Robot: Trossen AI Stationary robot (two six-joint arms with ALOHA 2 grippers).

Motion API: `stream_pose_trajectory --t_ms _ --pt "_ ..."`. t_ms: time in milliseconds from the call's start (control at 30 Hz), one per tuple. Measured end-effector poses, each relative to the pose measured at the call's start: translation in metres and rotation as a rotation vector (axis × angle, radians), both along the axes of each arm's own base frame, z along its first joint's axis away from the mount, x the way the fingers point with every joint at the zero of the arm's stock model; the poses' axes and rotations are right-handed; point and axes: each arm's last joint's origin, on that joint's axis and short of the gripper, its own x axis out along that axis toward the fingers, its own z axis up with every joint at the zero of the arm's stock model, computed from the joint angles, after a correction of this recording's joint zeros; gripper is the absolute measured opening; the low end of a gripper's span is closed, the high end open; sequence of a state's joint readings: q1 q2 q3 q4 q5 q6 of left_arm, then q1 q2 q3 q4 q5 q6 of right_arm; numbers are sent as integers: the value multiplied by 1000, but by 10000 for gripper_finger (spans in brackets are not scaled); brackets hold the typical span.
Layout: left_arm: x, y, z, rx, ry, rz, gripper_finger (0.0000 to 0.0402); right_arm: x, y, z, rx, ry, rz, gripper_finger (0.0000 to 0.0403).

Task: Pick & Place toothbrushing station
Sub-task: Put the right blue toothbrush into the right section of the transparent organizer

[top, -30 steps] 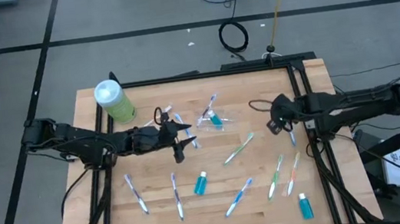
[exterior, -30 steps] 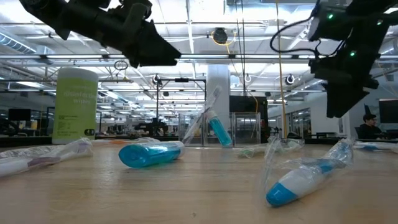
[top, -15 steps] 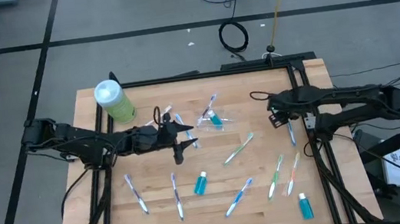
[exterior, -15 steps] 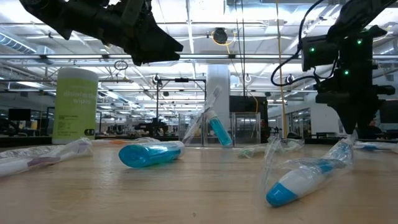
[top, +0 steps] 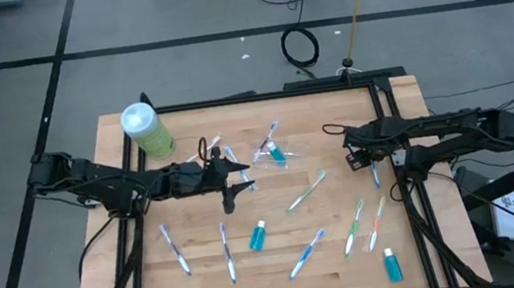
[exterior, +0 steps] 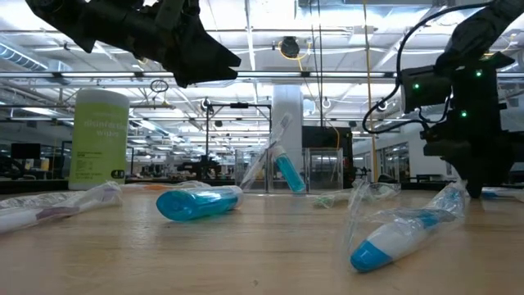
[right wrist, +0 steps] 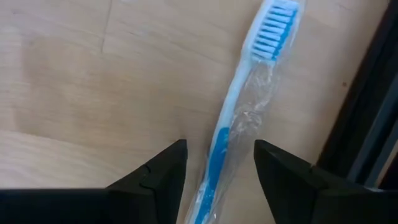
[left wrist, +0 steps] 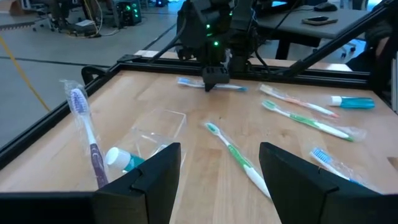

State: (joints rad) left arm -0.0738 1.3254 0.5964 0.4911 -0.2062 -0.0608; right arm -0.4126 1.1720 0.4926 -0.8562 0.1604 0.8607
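1. While I watched the overhead feed, the right gripper (top: 356, 158) sat low over the right side of the light wooden tabletop (top: 205, 280), just beside the black frame rail (top: 390, 126).
2. Its fingers (right wrist: 152, 177) stood apart, straddling a blue-and-white toothbrush in a clear wrapper (right wrist: 236, 124) that lay flat on the wood; I saw no contact with it.
3. From above, that same brush (top: 374, 174) ran alongside the rail, just beside the right gripper.
4. The left gripper (top: 231, 189) hung above the middle of the tabletop with its fingers (left wrist: 149, 177) spread and nothing between them.
5. Ahead of it stood the small clear plastic cup (left wrist: 155, 129), upright, with a teal white-capped tube (left wrist: 121, 158) and a purple toothbrush in wrap (left wrist: 87, 134) leaning in it.
6. A green-and-white toothbrush (left wrist: 239, 158) lay just beyond the cup.
7. More wrapped brushes and two teal tubes (top: 257, 234) were scattered across the front half.
8. The large green white-lidded canister (top: 146, 129) stood upright at the back left corner.
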Motion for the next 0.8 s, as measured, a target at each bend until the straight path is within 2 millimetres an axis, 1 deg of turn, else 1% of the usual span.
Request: stream_pose_trajectory --t_ms 67,167,567,667,800 --pt "0 0 0 0 0 0 223 -1 0 -1 -3 7 14 182" --pt "0 0 0 3 0 0 223 0 0 -1 -20 10 18 165" --pt "0 0 0 1 1 1 223 2 -1 -2 -17 -17 45 40" --pt "0 0 0 0 1 1 223 3 -2 -1 -26 -19 76 27" --pt "0 0 0 0 1 1 223 4 -3 2 -74 -51 92 32"
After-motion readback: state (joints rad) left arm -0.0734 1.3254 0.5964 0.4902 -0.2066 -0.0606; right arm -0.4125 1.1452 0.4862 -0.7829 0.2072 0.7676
